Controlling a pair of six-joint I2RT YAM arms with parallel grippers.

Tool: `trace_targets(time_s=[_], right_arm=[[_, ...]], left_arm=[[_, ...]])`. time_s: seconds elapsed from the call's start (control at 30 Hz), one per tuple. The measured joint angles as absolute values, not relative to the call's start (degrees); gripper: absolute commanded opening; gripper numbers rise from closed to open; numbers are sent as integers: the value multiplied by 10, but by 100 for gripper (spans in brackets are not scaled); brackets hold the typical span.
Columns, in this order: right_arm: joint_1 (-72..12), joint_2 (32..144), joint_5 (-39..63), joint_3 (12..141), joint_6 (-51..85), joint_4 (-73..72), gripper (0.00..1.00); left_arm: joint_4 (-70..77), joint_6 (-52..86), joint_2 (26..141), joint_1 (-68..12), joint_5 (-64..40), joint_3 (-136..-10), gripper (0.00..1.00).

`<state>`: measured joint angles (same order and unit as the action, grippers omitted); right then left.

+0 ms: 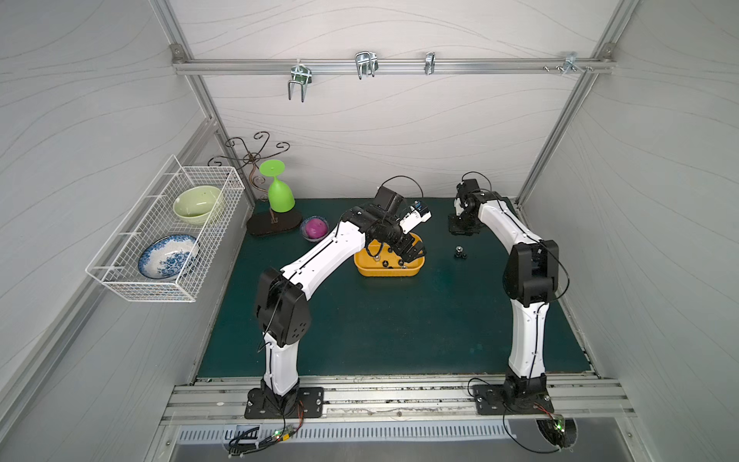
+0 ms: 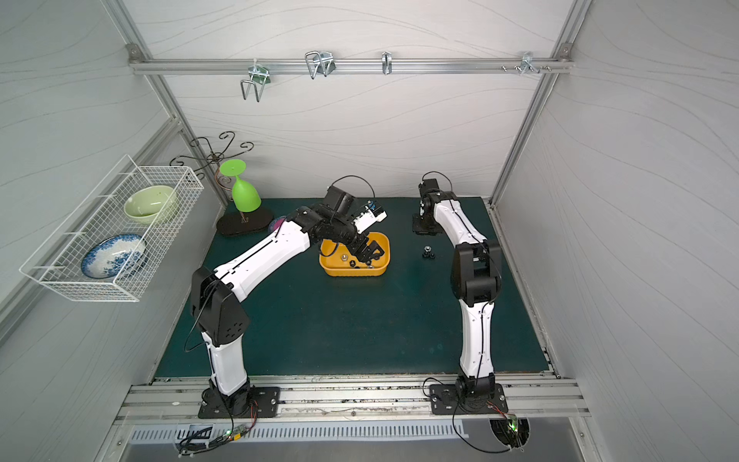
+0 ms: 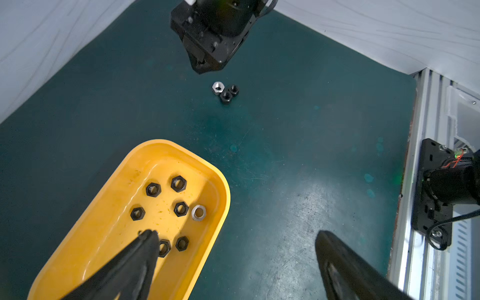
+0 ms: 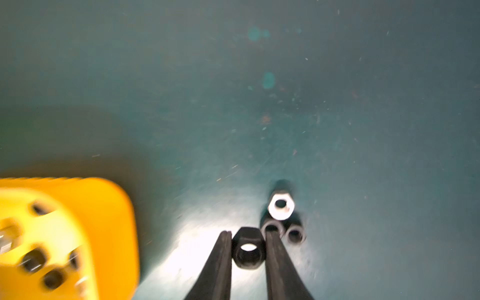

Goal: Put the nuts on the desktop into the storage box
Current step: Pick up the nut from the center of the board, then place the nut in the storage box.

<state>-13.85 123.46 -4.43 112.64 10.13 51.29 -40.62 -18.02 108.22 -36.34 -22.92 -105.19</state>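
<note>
The yellow storage box stands mid-desktop and holds several black nuts and a silver one. My left gripper hangs open over the box's right end, with one finger over the box and one over the mat. To the box's right a silver nut and two black nuts lie in a tight cluster. My right gripper sits just behind that cluster. It is shut on a black nut.
A white wire basket with two bowls hangs on the left wall. An upturned green glass on a dark stand and a small bowl with a pink ball stand at the back left. Metal hooks hang from the rear rail.
</note>
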Motion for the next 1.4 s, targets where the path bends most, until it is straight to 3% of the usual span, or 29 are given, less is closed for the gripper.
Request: trace_targets(time_s=[0.7,1.4], right_arm=[[-284,1126,-69,1155,112,562,25],[-382,1125,-53,1194,132,547,24]], left_arm=[[-439,-228,983,-351,-243,-1045,98],[-418,-241,839,-209,-296,-849,98]])
